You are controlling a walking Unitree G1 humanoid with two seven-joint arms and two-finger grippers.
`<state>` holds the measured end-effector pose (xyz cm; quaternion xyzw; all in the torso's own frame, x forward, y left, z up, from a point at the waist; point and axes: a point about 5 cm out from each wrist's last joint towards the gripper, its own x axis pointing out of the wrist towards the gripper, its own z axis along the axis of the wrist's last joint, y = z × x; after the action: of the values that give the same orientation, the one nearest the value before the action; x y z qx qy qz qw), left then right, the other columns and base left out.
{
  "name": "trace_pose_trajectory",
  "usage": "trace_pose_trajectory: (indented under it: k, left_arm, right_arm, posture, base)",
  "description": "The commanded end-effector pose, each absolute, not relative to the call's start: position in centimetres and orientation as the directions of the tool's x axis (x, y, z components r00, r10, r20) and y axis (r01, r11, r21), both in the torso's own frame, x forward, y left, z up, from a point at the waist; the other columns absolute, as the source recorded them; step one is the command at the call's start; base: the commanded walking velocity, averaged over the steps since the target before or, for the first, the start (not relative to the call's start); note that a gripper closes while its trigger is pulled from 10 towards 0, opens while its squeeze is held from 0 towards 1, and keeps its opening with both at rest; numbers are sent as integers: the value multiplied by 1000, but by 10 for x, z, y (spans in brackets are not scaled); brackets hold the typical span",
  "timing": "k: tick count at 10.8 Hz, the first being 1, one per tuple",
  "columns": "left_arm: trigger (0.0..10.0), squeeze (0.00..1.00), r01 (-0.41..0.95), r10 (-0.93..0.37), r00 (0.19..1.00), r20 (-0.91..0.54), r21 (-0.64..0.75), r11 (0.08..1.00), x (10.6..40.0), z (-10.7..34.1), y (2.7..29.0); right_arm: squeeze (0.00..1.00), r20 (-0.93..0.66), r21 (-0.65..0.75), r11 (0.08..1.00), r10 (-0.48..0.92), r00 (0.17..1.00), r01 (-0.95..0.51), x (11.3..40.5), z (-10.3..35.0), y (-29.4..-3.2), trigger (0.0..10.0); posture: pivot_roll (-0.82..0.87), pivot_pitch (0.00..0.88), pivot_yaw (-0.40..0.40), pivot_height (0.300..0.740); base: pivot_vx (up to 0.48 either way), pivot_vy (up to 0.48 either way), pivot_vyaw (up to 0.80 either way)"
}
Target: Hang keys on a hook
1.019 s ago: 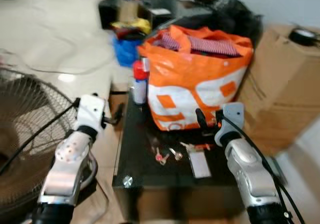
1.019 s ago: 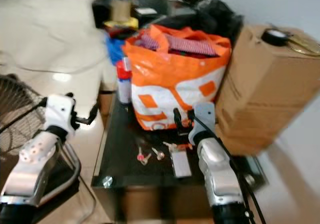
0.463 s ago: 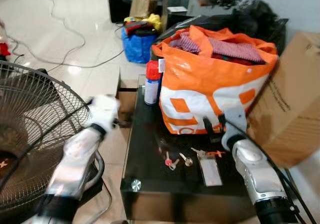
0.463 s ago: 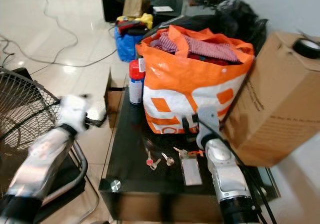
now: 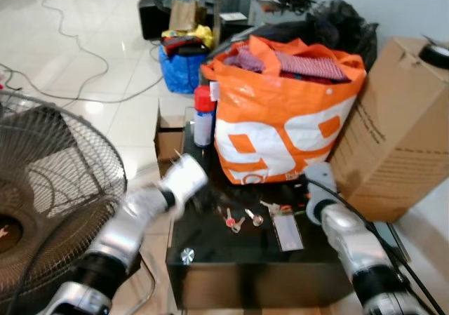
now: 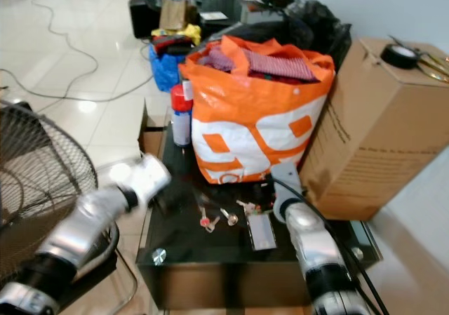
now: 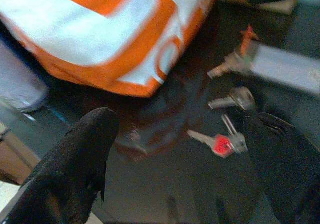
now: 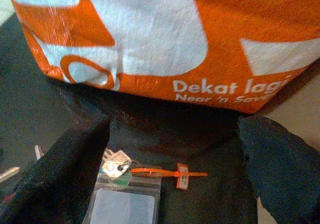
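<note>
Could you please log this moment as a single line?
phase: reach | left pincer: open, over keys | right pincer: open, near orange bag | keys: on table

Head looks down; wrists near table [image 5: 203, 239].

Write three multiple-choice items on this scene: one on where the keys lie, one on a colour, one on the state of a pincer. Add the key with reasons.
1. Where do the small loose metal keys lie?
A. on the black glass-topped table
B. inside the bag
C. on the floor

2. What colour is the large woven shopping bag?
A. blue and yellow
B. orange and white
C. green

3. How is the right pincer?
A. shut on a key
B. shut on the bag
C. open

Answers:
1 A, they rest on the dark tabletop in front of the bag.
2 B, orange panels with white shapes.
3 C, its black fingers stand wide apart with nothing held.
</note>
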<state>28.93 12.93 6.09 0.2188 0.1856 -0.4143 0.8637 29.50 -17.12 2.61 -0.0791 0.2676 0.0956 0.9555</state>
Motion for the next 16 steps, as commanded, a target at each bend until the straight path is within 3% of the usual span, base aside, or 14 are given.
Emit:
trace_pose_trajectory:
  k: [1, 4, 7, 8, 9, 11, 14, 16]
  left_arm:
    - [10000, 0, 809, -643, 578, -503, 252, 531, 291, 64, 128]
    - [10000, 0, 811, -647, 576, -500, 250, 528, 270, 65, 140]
    - [10000, 0, 821, -631, 559, -539, 253, 511, 254, 65, 156]
    - [10000, 0, 821, -626, 558, -545, 252, 512, 250, 67, 158]
    - [10000, 0, 824, -627, 553, -549, 246, 511, 247, 70, 158]
    - [10000, 0, 828, -628, 546, -555, 239, 508, 243, 71, 159]
    - [10000, 0, 824, -615, 547, -568, 236, 515, 238, 75, 163]
    - [10000, 0, 822, -607, 546, -577, 231, 520, 233, 76, 167]
  right_arm:
    - [0, -525, -109, 964, 152, 838, -243, 298, 26, -169, 10000]
    - [0, -543, -46, 964, 195, 816, -261, 307, 18, -154, 10000]
    - [0, -613, -124, 954, 144, 777, -274, 307, 8, -160, 10000]
    - [0, -640, -153, 949, 117, 759, -275, 307, 5, -163, 9176]
    - [0, -670, -187, 931, 114, 734, -314, 307, 3, -163, 4980]
    - [0, -691, -206, 917, 110, 714, -340, 310, 5, -164, 8078]
    - [0, -701, -191, 933, 89, 708, -306, 314, 7, -162, 2980]
    - [0, -711, -193, 931, 85, 698, -310, 311, 4, -159, 1608]
  posture:
    - [-62, 0, -61, 740]
    - [-25, 0, -73, 740]
    - [3, 12, -89, 740]
    - [10, 22, -94, 740]
    - [11, 34, -95, 740]
    - [17, 48, -98, 740]
    - [38, 65, -107, 740]
    - [54, 89, -116, 740]
  base:
    - [0, 0, 0]
    - [0, 0, 0]
    - [0, 0, 0]
    - [0, 0, 0]
    - [0, 0, 0]
    - [0, 0, 0]
    - [0, 0, 0]
    - [0, 0, 0]
